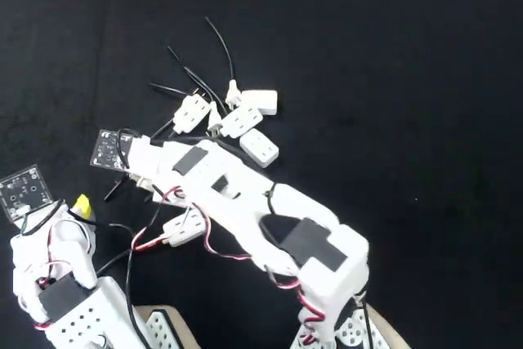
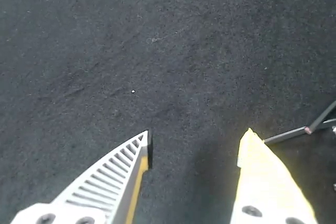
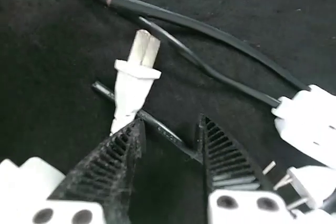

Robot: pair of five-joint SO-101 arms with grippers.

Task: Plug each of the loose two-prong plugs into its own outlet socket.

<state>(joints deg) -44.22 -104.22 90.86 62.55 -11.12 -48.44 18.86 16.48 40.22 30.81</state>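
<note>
The right gripper (image 3: 172, 124) has its 2 black ribbed fingers (image 3: 113, 156) spread apart, and they pinch nothing. A white two-prong plug (image 3: 131, 87) lies flat on the black cloth (image 3: 47, 51) just beyond the tip of 1 finger. Its cord end touches or nearly touches that tip, and its 2 prongs point away from the gripper. The plug sits outside the gap, not between the fingers. A thin black cable (image 3: 168, 132) passes under the plug's body and crosses the gap between the 2 fingertips, reaching the inner side of the other finger. Thicker black leads (image 3: 220, 35) run past the prongs toward a white outlet socket (image 3: 310, 124). A second plug (image 3: 307, 182) with bare prongs lies near the base of that other finger.

From the high view, the right arm (image 1: 245, 194) stretches diagonally over the table. Its wrist end is just beside a cluster of 4 sockets (image 1: 242, 122) and loose plugs. A 5th socket (image 1: 184, 226) lies against the arm's side.

The left gripper (image 2: 198, 135) hangs over bare cloth with its fingers wide apart, 1 white and ribbed (image 2: 105, 182), 1 yellow, holding nothing. A cable end (image 2: 294, 135) lies near the yellow finger. In the high view the left arm (image 1: 65, 284) sits at the near left corner, well apart from the cluster.
</note>
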